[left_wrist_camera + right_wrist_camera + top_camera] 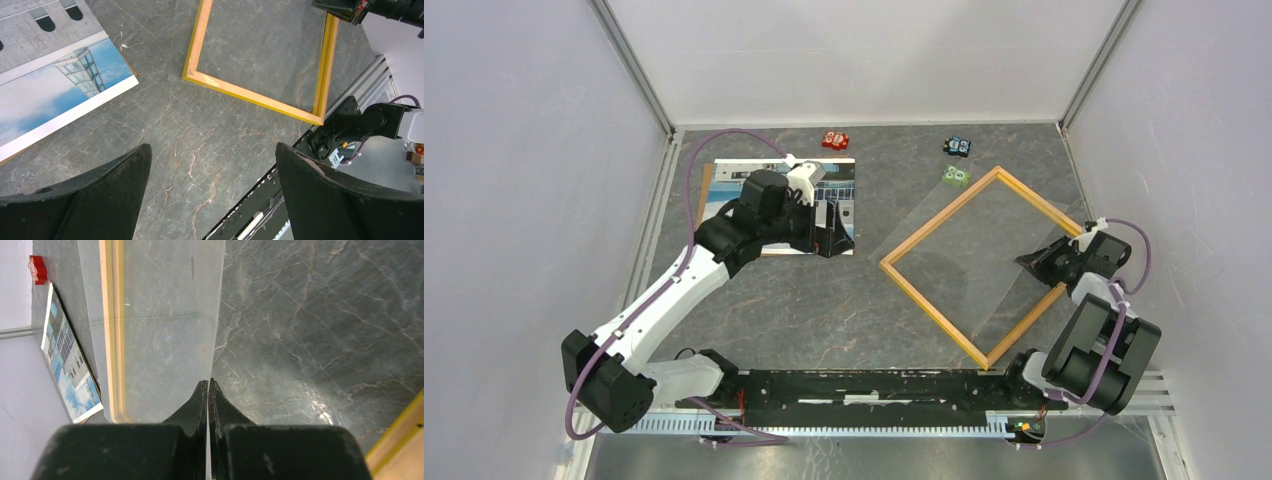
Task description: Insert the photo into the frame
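Note:
The photo (727, 178) of a white building against blue sky lies face up at the back left on a brown board; it also shows in the left wrist view (60, 100) and the right wrist view (65, 365). My left gripper (834, 235) (212, 150) hovers open over the photo's right edge and the bare table, holding nothing. The yellow-orange frame (934, 300) (250, 95) (112, 340) lies flat at centre right. A clear sheet (964, 250) (165, 340) lies over it. My right gripper (1029, 262) (208, 382) is shut on that sheet's edge.
Three small toy blocks sit at the back: red (835, 139), dark blue (958, 147) and green (956, 177), the green one just off the frame's far corner. Grey walls close in on both sides. The arms' mounting rail (874, 385) runs along the near edge.

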You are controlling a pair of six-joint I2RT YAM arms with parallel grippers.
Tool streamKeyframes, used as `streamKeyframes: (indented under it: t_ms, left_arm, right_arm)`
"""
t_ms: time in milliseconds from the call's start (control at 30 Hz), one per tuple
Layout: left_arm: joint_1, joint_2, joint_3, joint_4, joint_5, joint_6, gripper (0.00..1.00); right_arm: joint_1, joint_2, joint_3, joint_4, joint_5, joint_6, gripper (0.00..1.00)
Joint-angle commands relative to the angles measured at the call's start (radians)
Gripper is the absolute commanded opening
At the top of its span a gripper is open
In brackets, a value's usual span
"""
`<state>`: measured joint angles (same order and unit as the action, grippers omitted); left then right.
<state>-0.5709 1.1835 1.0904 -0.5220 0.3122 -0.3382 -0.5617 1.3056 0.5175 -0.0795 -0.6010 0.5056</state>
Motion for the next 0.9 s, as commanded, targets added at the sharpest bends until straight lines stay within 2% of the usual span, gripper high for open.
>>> streamKeyframes:
  t_ms: [0, 300, 867]
  left_arm:
    - [-0.023, -0.028, -0.003, 0.016, -0.021, 0.064, 1.0]
    - [-0.042, -0.034, -0.001, 0.01, -0.041, 0.074, 1.0]
    - [-0.064, -0.028, -0.003, 0.009, -0.041, 0.077, 1.0]
  right_arm:
    - [-0.04, -0.042, 0.017, -0.061, 0.013, -0.073, 0.0]
    - [-0.105, -0.072, -0.006, -0.102, 0.02, -0.117, 0.0]
    - [-0.144, -0.104, -0.008, -0.181, 0.062, -0.17, 0.0]
